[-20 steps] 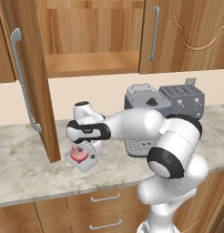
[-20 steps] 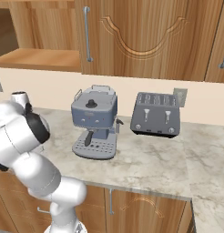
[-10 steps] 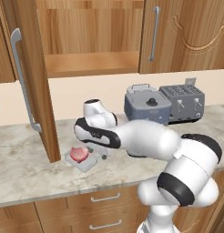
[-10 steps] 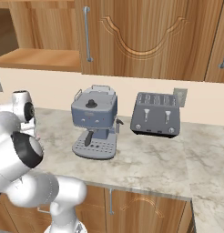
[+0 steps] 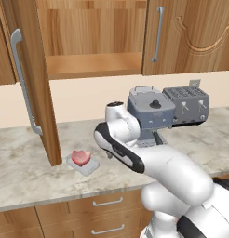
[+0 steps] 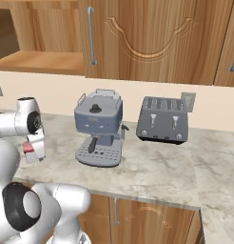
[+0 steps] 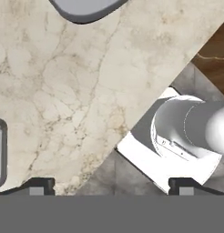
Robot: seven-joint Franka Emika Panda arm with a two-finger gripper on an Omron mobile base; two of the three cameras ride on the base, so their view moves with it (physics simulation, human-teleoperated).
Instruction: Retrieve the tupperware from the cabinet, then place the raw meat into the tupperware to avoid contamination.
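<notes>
- Right, the meat [image 5: 80, 156] sits inside the tupperware [image 5: 83, 164] on the counter [image 5: 23, 172], at about 8 o'clock from the coffee machine [image 5: 150, 113] in the left base view.
- The tupperware rests just beside the foot of the open cabinet [image 5: 93, 42] door [image 5: 31, 79], at the door's 4 o'clock.
- The cabinet shelf [image 5: 90, 65] lies bare.
- In the hand view the gripper [image 7: 111, 185] points down at the marble near the counter's edge, fingertips [image 7: 38, 185] spread wide with nothing between them.
- A toaster [image 6: 163, 119] stands at 3 o'clock of the coffee machine in the right base view.
</notes>
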